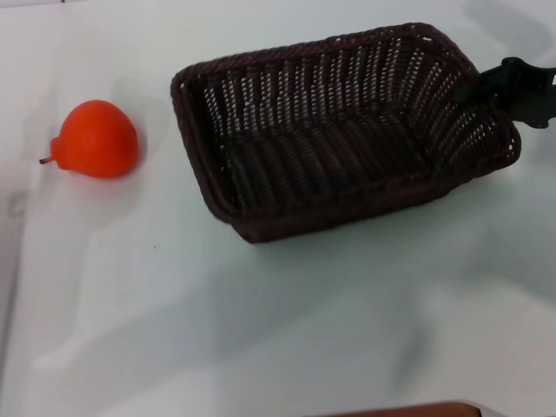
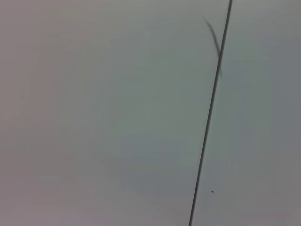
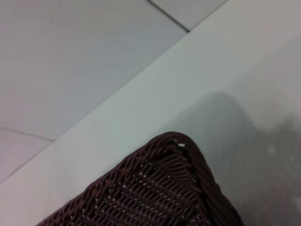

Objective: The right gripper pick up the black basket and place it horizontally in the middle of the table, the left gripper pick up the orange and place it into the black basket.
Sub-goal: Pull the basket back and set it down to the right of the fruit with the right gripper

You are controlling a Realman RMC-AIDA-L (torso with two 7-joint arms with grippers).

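The basket (image 1: pixel 343 130) is a large, dark brown-black wicker tray, rectangular with sloping sides and a thick braided rim. Light shows through the gaps between the upright strands of its walls, and its woven floor is bare. It sits right of centre on the tabletop (image 1: pixel 261 330), turned at a slant, its long sides running from lower left toward upper right rather than square to the table edge. The near left corner looks lower and the far right end seems raised, though whether it is lifted clear of the surface cannot be told.

The right gripper (image 1: pixel 486 85) is at the middle of the basket's right short side, a black jointed claw touching the rim there. Its fingers meet the wicker at the rim, but how far apart they stand, and whether they truly clamp it, cannot be told. In the right wrist view one rounded basket corner (image 3: pixel 174 188) fills the lower part, its tight braid and glossy strands plain against the pale tabletop (image 3: pixel 263 141).

The orange (image 1: pixel 95 139) lies well apart to the left, bright orange-red, roundish with a slight neck and a short dark stem pointing left.

The left gripper is not visible; its wrist view shows only a pale surface crossed by a thin dark line (image 2: pixel 210 108).
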